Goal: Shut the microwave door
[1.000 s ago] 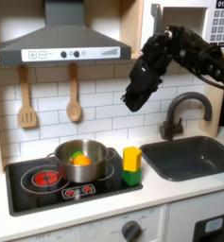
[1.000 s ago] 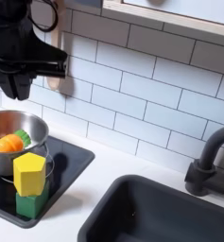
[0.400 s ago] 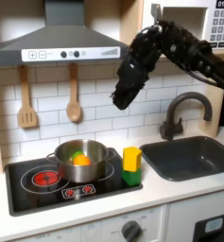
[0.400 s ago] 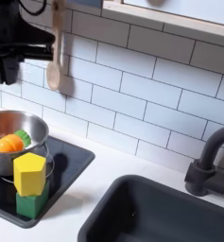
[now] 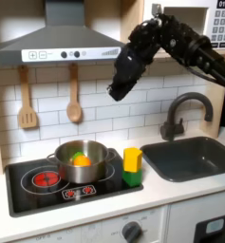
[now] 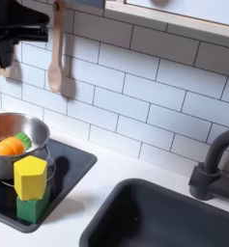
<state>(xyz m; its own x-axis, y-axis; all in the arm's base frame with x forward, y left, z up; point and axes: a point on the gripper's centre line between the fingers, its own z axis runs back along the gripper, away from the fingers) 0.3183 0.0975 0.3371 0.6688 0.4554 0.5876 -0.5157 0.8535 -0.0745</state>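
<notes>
The white microwave [image 5: 223,24] sits at the top right of the first exterior view, its light keypad facing out. Its door [image 5: 155,11] stands open, a thin white edge at the left of the dark cavity, partly hidden by my black arm. The arm reaches from the right past the door's edge, then bends down and left. My gripper [image 5: 118,91] hangs in front of the tiled wall, below and left of the door and apart from it. In the second exterior view the gripper [image 6: 5,53] is a dark shape at the top left edge. Its jaws are too dark to read.
A grey range hood [image 5: 62,43] hangs left of the gripper, with a wooden spoon [image 5: 74,100] and spatula [image 5: 27,104] below. A steel pot [image 5: 81,163] with toy food and a yellow block on a green one [image 5: 132,166] stand on the stove. Faucet [image 5: 185,114] and sink [image 5: 195,157] lie right.
The gripper has risen and swung left in the first exterior view, away from the faucet toward the hood. In the second exterior view it slid up and left, mostly out of frame.
</notes>
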